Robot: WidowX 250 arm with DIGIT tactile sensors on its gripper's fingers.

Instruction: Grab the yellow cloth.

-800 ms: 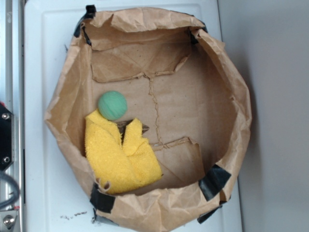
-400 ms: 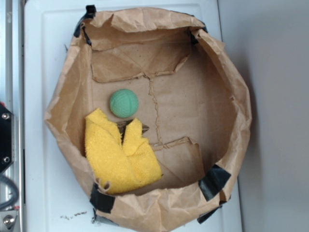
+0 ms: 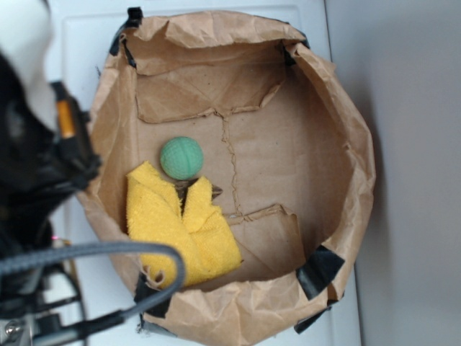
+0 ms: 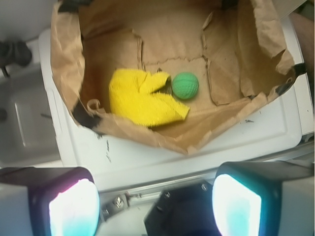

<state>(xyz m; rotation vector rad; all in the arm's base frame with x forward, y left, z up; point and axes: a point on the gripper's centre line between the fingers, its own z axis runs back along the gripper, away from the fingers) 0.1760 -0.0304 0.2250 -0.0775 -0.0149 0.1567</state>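
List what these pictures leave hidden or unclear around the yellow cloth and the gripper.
- Exterior view: a blurred cable crosses the yellow cloth's lower edge.
- Exterior view: the arm is a dark blur at the left edge; the gripper itself cannot be made out.
- Wrist view: only the gripper's pads show, cut off by the bottom edge.
- Both views: the cloth's folds hide the paper bag floor beneath.

Arm was mostly black with a white upper section, a small orange bit on the side, and a grey cable looping off it. Gripper pads glowed pale cyan.
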